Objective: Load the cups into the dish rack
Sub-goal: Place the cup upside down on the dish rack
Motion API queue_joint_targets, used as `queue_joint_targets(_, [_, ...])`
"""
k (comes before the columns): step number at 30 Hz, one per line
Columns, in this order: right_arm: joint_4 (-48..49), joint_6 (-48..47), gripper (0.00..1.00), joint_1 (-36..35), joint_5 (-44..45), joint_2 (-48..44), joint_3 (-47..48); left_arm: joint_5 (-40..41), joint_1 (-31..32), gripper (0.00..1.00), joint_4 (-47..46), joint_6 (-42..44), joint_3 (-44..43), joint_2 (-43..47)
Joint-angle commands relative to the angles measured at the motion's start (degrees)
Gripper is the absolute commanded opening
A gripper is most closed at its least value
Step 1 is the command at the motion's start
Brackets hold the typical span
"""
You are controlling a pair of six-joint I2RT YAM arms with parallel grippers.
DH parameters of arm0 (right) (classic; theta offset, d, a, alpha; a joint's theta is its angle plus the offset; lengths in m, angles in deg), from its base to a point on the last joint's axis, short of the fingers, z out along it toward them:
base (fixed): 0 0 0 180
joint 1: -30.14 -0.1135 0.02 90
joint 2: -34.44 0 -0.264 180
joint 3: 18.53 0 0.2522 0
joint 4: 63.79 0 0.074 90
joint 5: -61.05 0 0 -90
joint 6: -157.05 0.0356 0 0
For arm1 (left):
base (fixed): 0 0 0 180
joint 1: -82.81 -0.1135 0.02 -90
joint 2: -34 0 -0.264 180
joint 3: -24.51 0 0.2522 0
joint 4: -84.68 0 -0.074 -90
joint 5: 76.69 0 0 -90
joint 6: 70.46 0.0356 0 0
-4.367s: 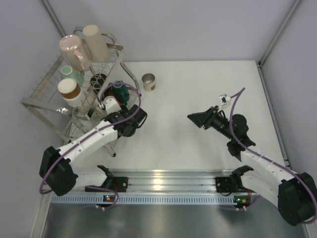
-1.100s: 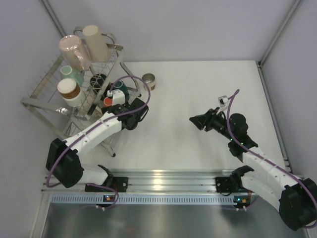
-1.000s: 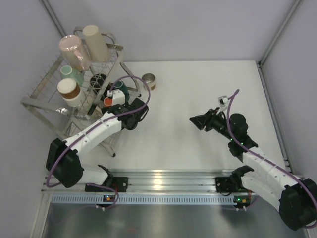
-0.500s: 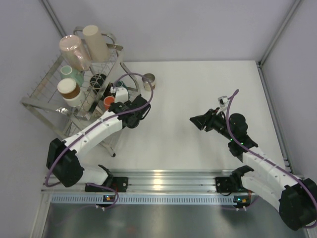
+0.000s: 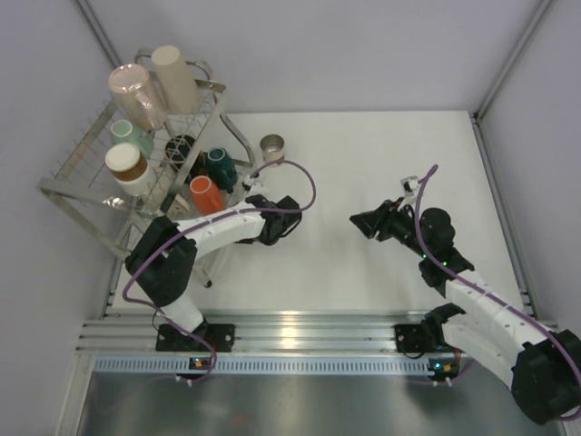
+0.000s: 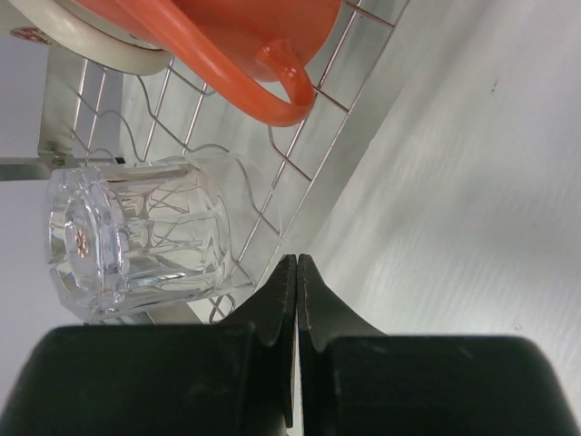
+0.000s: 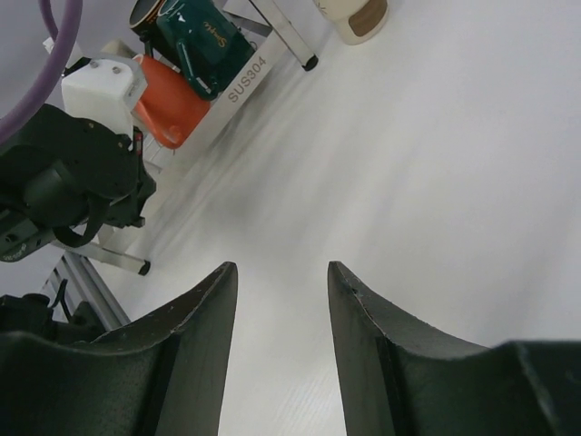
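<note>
White bench (image 5: 381, 145), grey walls. Stamped on the dish rack (image 7: 238, 84) frame is SUS304. The dark teal mug (image 7: 204, 32) carries cursive lettering too small to read. Eight cups (image 5: 136, 91) show in the rack from above, plus a clear glass (image 6: 127, 232) low inside. One lone cup (image 5: 272, 147) stands on the bench just beside the rack. The left gripper (image 6: 297, 261), pinched together and empty, sits by the rack's foot near the glass. The right gripper (image 7: 277, 270), part open and empty, hangs well apart from the rack.
</note>
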Motion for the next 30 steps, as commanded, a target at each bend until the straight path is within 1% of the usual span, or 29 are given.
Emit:
queue_joint_targets(1, [0.2,-1.9,0.45,1.1,0.3,-1.7,1.1,-1.3,-2.9,0.00,1.7,-1.4,-0.5,1.2])
queue_joint_targets(2, [0.2,-2.0,0.45,1.3,0.2,-1.8,1.2,-2.2,-3.7,0.00,2.2,-2.4,-0.5,0.7])
queue_joint_targets(3, [0.1,-2.1,0.45,1.5,0.0,-2.0,1.3,-2.4,-4.3,0.00,3.7,-5.6,-0.3,0.1])
queue_joint_targets(6, [-0.7,-2.6,0.45,2.3,-0.9,-2.3,2.2,-3.1,-5.9,0.00,4.3,-7.9,0.8,-0.7])
queue_joint_targets(10, [-2.0,-3.8,0.45,3.1,-1.3,-2.9,2.9,-2.6,-7.8,0.00,9.3,-13.0,-1.1,-3.6])
queue_joint_targets(12, [-2.0,-3.9,0.45,3.4,-1.7,-2.9,2.9,-2.6,-7.8,0.00,10.1,-14.6,-2.6,-4.0])
queue_joint_targets(21, [-3.0,-5.4,0.45,4.2,-2.1,-4.0,2.2,-4.9,-7.9,0.00,11.0,-12.9,-8.4,-5.7])
queue_joint_targets(25, [-3.1,-5.7,0.45,4.8,-2.6,-3.8,2.2,-4.3,-7.9,0.00,12.6,-15.3,-8.5,-5.6])
queue_joint_targets(30, [-2.8,-5.7,0.45,5.2,-3.2,-3.0,2.3,-7.0,-7.9,0.00,13.3,-15.5,-9.6,-6.9])
